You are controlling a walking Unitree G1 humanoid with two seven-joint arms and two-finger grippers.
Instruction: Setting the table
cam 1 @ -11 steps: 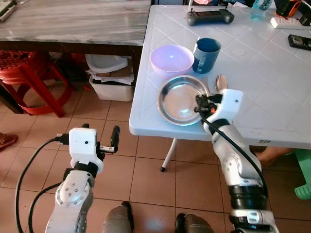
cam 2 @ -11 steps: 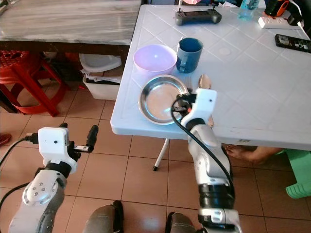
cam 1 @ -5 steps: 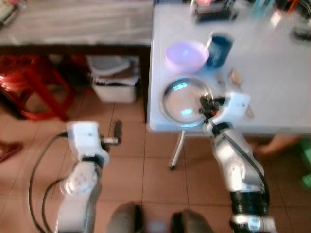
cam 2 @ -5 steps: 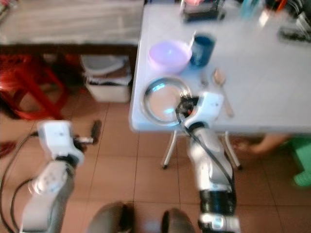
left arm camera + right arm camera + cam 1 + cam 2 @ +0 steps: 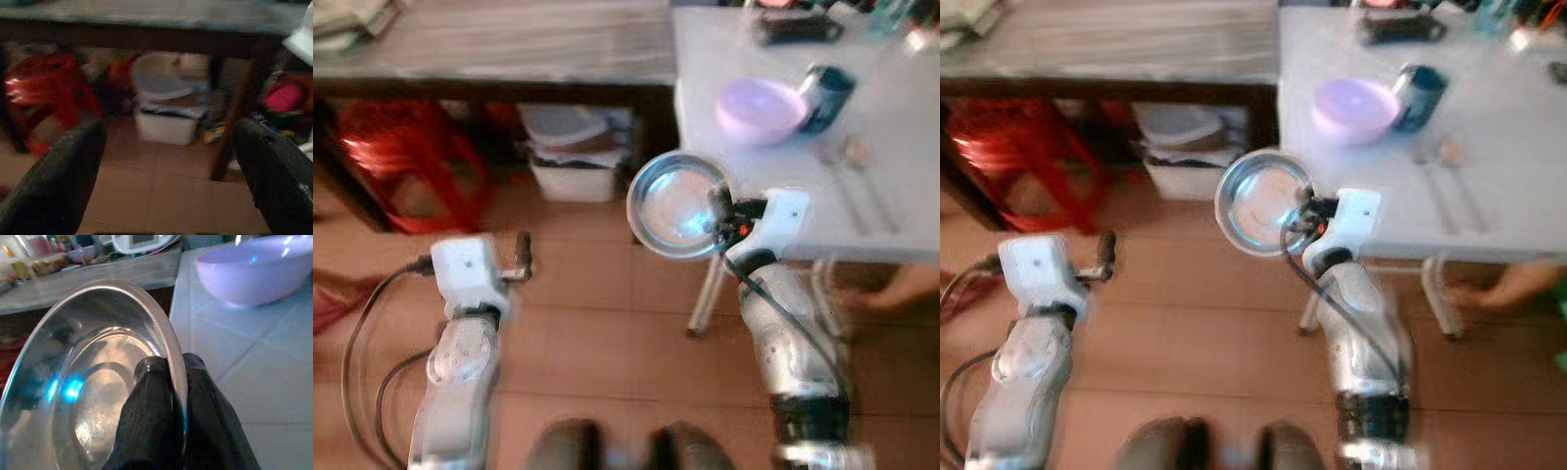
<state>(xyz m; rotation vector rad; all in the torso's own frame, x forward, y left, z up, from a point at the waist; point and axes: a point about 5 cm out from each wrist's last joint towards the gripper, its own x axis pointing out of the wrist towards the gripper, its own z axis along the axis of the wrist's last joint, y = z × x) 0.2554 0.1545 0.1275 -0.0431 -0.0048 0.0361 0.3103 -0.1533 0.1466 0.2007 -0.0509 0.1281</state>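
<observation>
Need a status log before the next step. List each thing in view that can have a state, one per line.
Steel plate: gripped by its rim, held past the white table's edge, over the floor.
Right claw: shut on the steel plate's rim.
Left claw: open, holding nothing.
Purple bowl: upright on the white table.
Blue cup: on the white table beside the purple bowl.

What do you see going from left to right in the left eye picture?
Red plastic stool → left end effector, hanging idle → white plastic bin under the wooden table → round shiny steel plate pinched by the right end effector → lilac plastic bowl → dark blue cup.
</observation>
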